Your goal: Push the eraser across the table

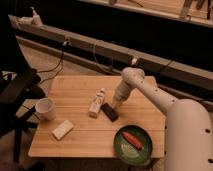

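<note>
The eraser [110, 111], a small flat black bar, lies on the light-wood table [75, 90] right of centre, angled toward the front right. The whitish small bottle [96, 103] lies just to its left, touching or nearly touching it. My gripper [115, 103] reaches down from the white arm [150, 92] on the right and sits at the eraser's far right end, touching or nearly touching it.
A beige block [62, 129] lies near the front left. A white cup [45, 108] stands at the left edge. A green plate [132, 143] with a red item sits at the front right. A dark chair [17, 95] stands left of the table.
</note>
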Tool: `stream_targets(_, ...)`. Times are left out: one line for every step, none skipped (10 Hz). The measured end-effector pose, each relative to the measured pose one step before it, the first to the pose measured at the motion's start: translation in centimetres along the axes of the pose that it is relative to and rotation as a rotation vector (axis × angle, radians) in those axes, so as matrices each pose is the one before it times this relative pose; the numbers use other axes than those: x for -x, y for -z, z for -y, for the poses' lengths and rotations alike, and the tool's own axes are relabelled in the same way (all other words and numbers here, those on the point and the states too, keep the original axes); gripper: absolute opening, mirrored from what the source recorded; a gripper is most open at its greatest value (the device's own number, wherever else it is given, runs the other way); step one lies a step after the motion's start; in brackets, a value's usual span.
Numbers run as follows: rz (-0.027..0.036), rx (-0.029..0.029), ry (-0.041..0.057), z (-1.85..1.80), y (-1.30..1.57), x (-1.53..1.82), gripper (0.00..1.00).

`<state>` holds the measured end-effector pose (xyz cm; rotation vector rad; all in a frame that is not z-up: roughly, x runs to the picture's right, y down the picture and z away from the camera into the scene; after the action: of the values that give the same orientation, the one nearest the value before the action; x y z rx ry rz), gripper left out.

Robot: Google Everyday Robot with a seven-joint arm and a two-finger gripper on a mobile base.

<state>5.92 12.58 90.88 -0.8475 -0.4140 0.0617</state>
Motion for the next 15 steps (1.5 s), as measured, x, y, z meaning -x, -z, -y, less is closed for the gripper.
stream_targets(0.00146,0.01338,0.01660,-0.438,-0.241,0.579,0.00)
stream_targets(0.00238,0.00941,0.00948,-0.386,-0.103,0.222,0.00)
stream_targets(0.00464,0.01168,0.01112,-0.493,-0.128,0.232,0.00)
stream_targets(0.00654,0.01400,0.01735,-0.404,-0.324,0.596,0.00)
stream_targets(0.00437,0.00890,0.01363,-0.172,-0.218,0.563,0.00)
stream_targets(0.00590,0.01228,0.01755,-0.317,-0.323,0.631,0.00)
stream_targets(0.00687,0.01009,0.01892,-0.360,-0.254,0.589,0.00)
stream_targets(0.00609,0.00613,0.01366,-0.174,-0.189,0.468,0.00)
stream_targets(0.00633,0.00570,0.01427,-0.118,-0.182,0.493,0.00)
stream_targets(0.00736,0.00514,0.01465,-0.063,-0.213,0.503,0.00)
stream_targets(0.00517,0.00280,0.00750,-0.028,-0.158,0.214,0.00)
stream_targets(0.00739,0.00245,0.01172,-0.016,-0.151,0.361,0.00)
stream_targets(0.00654,0.00124,0.01132,0.077,-0.138,0.413,0.00)
stream_targets(0.00671,-0.00319,0.01167,0.176,-0.100,0.374,0.00)
stream_targets(0.00800,-0.00760,0.01346,0.236,0.038,0.425,0.00)
